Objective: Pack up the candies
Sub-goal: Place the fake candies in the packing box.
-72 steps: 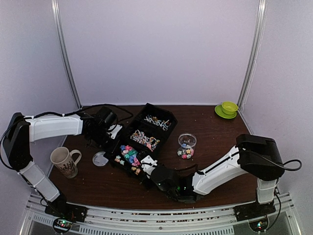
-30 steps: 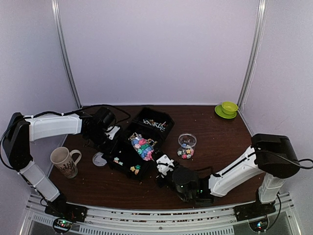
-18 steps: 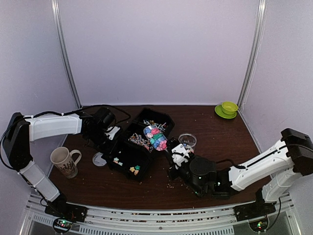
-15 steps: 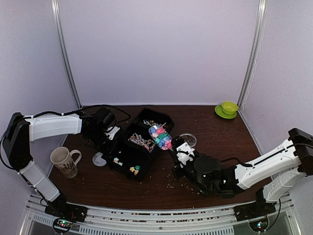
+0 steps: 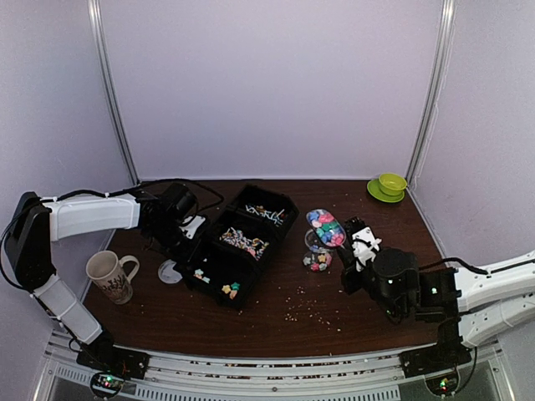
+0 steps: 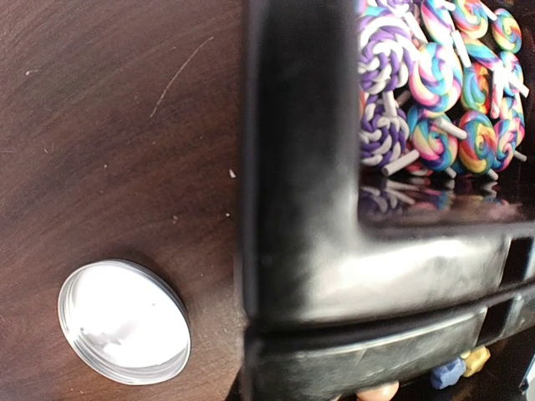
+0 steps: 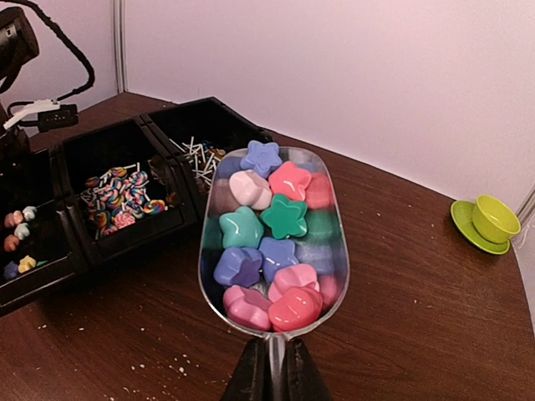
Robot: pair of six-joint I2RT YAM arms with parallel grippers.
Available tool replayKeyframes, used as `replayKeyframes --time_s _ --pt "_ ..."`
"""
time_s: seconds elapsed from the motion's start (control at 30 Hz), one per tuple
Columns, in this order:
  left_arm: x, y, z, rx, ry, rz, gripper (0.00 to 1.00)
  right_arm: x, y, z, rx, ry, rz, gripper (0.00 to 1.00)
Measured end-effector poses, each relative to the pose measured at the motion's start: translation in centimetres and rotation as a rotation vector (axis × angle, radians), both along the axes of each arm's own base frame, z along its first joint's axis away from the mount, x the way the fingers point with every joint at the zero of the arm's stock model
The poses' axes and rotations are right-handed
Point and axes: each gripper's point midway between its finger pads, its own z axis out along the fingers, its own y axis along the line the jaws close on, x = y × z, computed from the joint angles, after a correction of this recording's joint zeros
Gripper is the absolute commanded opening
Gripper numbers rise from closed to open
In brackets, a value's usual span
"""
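Note:
My right gripper [image 5: 351, 239] [image 7: 274, 369] is shut on the handle of a clear scoop [image 5: 324, 227] [image 7: 272, 242]. The scoop is heaped with candies [image 7: 282, 219], chunky pink, blue and green pieces. It hangs level, just above a small clear jar [image 5: 318, 256] with a few candies inside. A black three-part tray [image 5: 213, 266] [image 7: 125, 244] lies to the left. Its near part holds a few loose candies [image 5: 226, 289], the middle part swirl lollipops [image 5: 245, 242] [image 6: 435, 75], the far part white sticks [image 5: 267, 211]. My left gripper [image 5: 187, 230] is shut on the tray's wall [image 6: 301, 209] at its left edge.
A round jar lid [image 5: 170, 271] [image 6: 124, 322] lies left of the tray, beside a patterned mug [image 5: 110, 276]. A green cup on a saucer [image 5: 389, 185] [image 7: 491, 222] stands at the back right. Pale crumbs [image 5: 309, 313] dot the table in front.
My right arm has lifted the filled scoop out of the tray's near part and swung it right, to above the jar. The left arm and tray have stayed put.

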Motion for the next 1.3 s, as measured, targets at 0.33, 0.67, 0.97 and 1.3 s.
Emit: replayKeyframes --time_s 0.33,0.67,0.97,1.3 --pt "0.0 0.0 0.0 0.0 0.0 0.0 0.0 0.9 -4.8 -1.4 -0.058 0.083 -0.091 0.0" --pt "0.0 0.0 0.0 -0.001 0.0 0.0 0.0 0.9 -5.7 -4.4 -0.154 0.189 -0.066 0.0" --pt "0.0 0.0 0.0 -0.002 0.001 -0.001 0.0 1.1 -4.2 -5.3 -0.201 0.271 -0.02 0.0" --pt "-0.1 -0.1 0.0 -0.006 0.003 -0.002 0.0 1.2 -3.2 -4.6 -0.241 0.323 0.005 0.0"
